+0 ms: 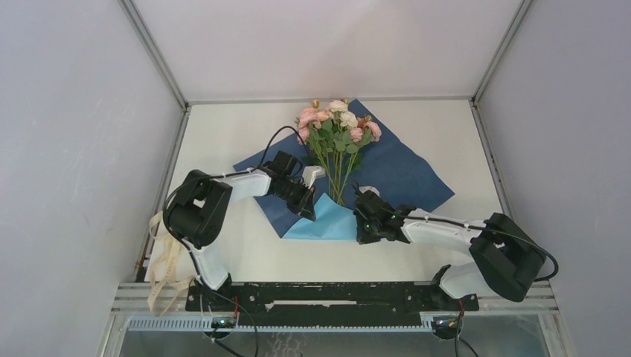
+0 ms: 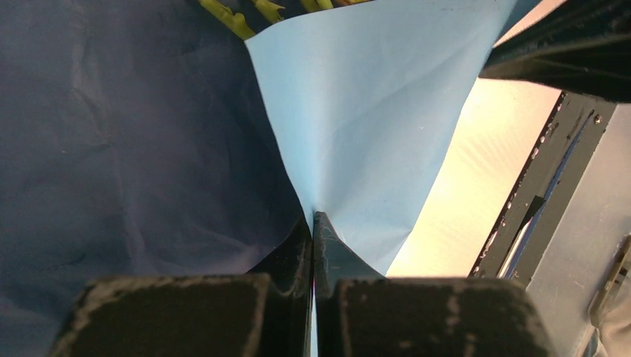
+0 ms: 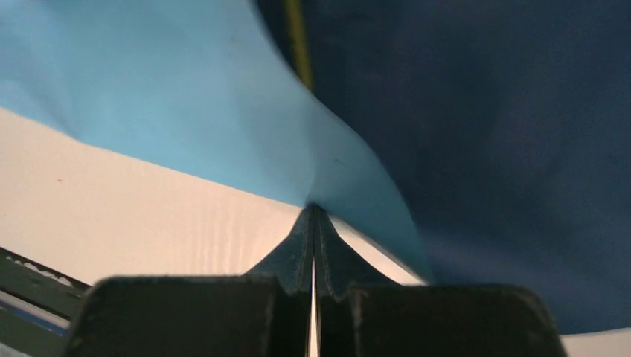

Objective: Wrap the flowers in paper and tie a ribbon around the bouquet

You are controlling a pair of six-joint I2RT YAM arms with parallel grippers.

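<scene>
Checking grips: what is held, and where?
Both pinch the paper at its folded-up near flap: left gripper its left edge, right gripper its right edge.

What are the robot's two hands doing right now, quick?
Left gripper: shut, pinching the blue paper.
Right gripper: shut, pinching the same paper.

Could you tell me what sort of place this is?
Probably a robot test cell: plain white walls enclose a white table, and the left arm and right arm stand on a black rail.
</scene>
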